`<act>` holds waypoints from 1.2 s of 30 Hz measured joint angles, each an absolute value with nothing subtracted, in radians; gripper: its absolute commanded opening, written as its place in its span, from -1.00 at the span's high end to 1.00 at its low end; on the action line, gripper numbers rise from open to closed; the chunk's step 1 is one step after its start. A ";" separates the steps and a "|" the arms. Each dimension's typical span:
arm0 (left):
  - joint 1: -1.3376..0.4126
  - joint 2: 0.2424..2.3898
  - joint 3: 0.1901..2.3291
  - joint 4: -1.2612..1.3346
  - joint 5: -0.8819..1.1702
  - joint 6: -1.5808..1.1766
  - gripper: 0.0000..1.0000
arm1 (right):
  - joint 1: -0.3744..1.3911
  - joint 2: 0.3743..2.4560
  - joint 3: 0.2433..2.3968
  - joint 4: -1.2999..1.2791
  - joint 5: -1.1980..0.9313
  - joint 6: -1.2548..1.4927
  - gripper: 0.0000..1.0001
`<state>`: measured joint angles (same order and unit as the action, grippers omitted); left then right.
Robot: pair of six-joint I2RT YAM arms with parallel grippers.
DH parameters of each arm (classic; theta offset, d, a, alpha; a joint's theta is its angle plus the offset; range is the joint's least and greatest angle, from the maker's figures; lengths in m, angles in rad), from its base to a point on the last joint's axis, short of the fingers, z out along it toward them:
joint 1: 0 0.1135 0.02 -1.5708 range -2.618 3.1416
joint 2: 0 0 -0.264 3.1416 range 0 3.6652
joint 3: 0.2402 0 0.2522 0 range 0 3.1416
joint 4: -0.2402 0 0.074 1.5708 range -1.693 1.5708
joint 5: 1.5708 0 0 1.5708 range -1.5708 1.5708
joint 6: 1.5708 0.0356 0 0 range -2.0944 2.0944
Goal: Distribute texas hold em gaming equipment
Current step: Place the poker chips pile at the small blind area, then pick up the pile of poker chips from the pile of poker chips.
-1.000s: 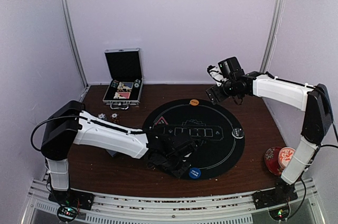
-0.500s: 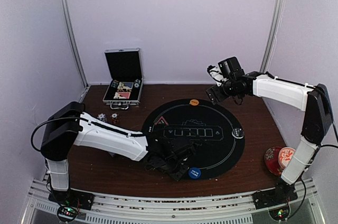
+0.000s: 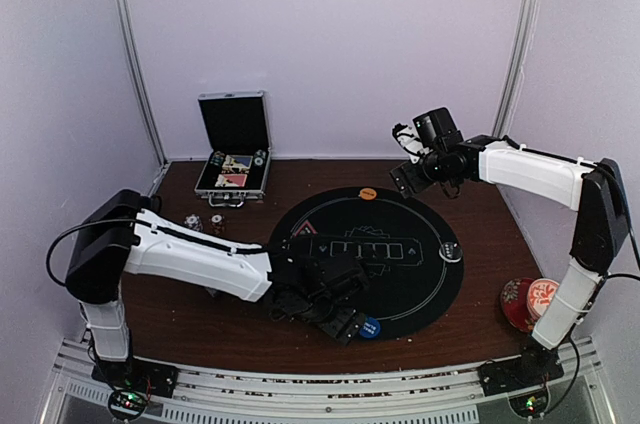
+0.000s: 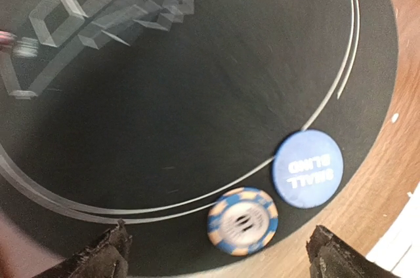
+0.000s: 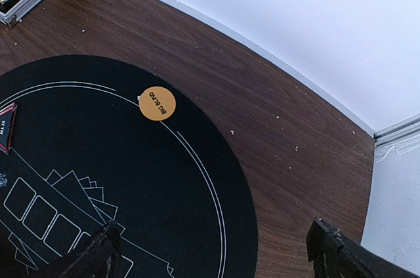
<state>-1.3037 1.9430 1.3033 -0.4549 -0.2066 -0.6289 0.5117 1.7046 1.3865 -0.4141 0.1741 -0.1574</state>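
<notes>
**Desk** (image 3: 520, 234): brown, with a round black mat (image 3: 420, 289) at its middle. The left arm (image 3: 190, 259) reaches across to the mat's near edge. The right arm (image 3: 530, 169) hangs over the far edge.

**Open case** (image 3: 233, 149): stands at the far left of the desk. A round red object with a pale top sits at the near right, off the mat.

**Change noted:** the left fingers (image 4: 98, 259) were pressed together a second ago. They now stand spread and hold nothing. Below the gap between them a blue-and-orange chip (image 4: 243, 220) lies flat at the mat's near rim, just beside the blue small-blind disc (image 4: 308, 168). Whether the two touch cannot be told.

**Judgement:** the chip has been let go at the small-blind place. That stake looks delivered and the left arm is free for the next item.

**Right fingers** (image 5: 98, 255): spread and empty, above the mat. The orange big-blind disc (image 5: 157, 103) lies on the far rim below them. No chip shows beside it, so that place is probably still owed one.

**Red triangle marker** (image 3: 305, 232): on the mat's left part.

**Hidden or unclear:**
- From above, the left arm's end covers the chip.
- The mat's print is smeared in the left wrist view, and a small object at that view's left edge is too blurred to name.
- The right wrist view cuts the triangle marker at its edge.
- The case contents and a few small pieces on the desk left of the mat are too small to identify
</notes>
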 measured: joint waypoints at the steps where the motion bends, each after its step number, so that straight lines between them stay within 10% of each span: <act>1: -1.303 1.919 1.305 -0.473 -0.233 -0.632 -0.96 | 0.512 1.705 1.386 -0.414 0.174 -0.157 -1.00; 18: -0.736 1.446 1.318 -0.721 -0.538 -0.535 -0.96 | 0.512 1.705 1.386 -0.414 0.154 -0.158 -1.00; 36: -0.244 1.575 1.198 -0.590 -0.259 -0.366 -0.90 | 0.512 1.705 1.386 -0.415 0.138 -0.158 -1.00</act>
